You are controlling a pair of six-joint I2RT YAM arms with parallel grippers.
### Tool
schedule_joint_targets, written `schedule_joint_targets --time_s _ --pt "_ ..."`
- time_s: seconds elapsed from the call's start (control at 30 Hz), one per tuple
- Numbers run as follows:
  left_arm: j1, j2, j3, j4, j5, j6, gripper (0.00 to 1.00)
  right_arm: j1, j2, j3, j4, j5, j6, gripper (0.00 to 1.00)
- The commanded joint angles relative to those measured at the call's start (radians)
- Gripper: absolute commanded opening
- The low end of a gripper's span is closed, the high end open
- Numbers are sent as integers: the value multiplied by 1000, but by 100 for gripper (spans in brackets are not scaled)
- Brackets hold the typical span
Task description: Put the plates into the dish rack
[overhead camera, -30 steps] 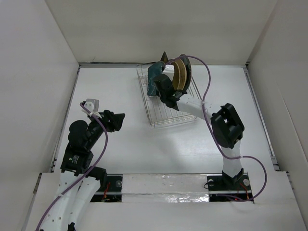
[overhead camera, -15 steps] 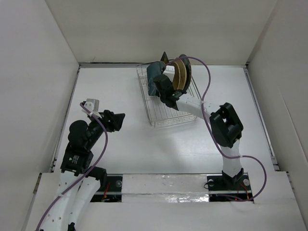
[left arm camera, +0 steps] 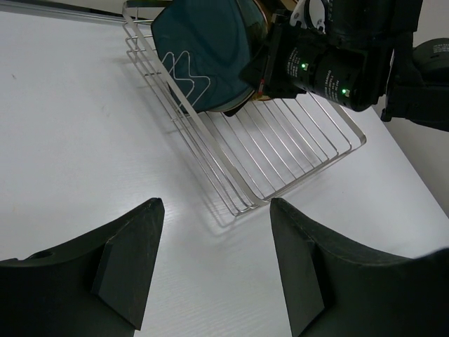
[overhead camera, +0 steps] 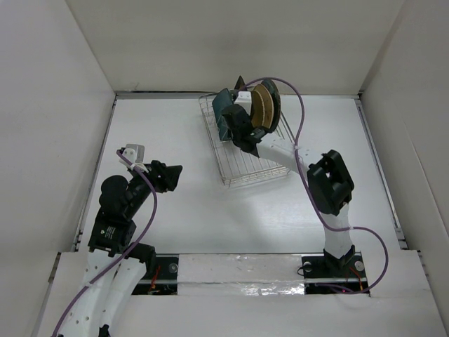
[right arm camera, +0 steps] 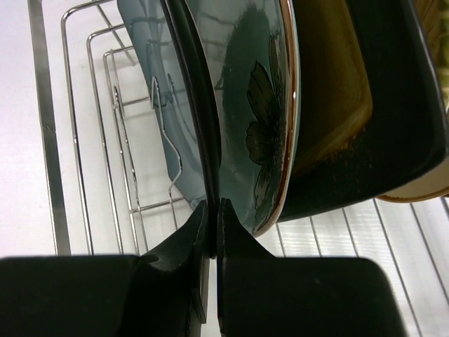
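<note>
Right wrist view: the right claw [right arm camera: 212, 210] is pinched tight on the thin dark rim of the glossy teal square plate [right arm camera: 151, 77]. I judge this steadies it upright between the dividers of the silver wire dish rack [right arm camera: 49, 140], far on the white counter [overhead camera: 175, 225]. A flower-painted teal round plate [right arm camera: 259, 105] stands just right of it. The left claw [left arm camera: 214, 232], spread wide and empty, hovers near-left.

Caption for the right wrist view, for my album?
Right tool pinches a teal plate by its rim in the dish rack.
</note>
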Motion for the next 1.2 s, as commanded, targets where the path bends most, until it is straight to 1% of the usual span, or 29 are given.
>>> schedule_joint_targets --time_s 0.0,0.33,0.53,0.7,0.97,1.17 --pt "-7 0 23 37 4 13 59 3 -75 106 24 23 -73 0" --pt "-7 -8 18 34 -8 12 59 3 3 294 -51 37 -138 0" --pt "-7 -9 20 36 -5 12 59 -6 -28 296 -92 26 -156 0" --pt "-7 -9 20 36 -2 12 59 -6 -12 369 -226 3 -170 0" --pt "-7 -9 18 36 -2 12 59 -6 -25 386 -263 2 -187 0" --pt "-7 -11 18 37 -4 12 59 3 26 478 -341 13 -204 0"
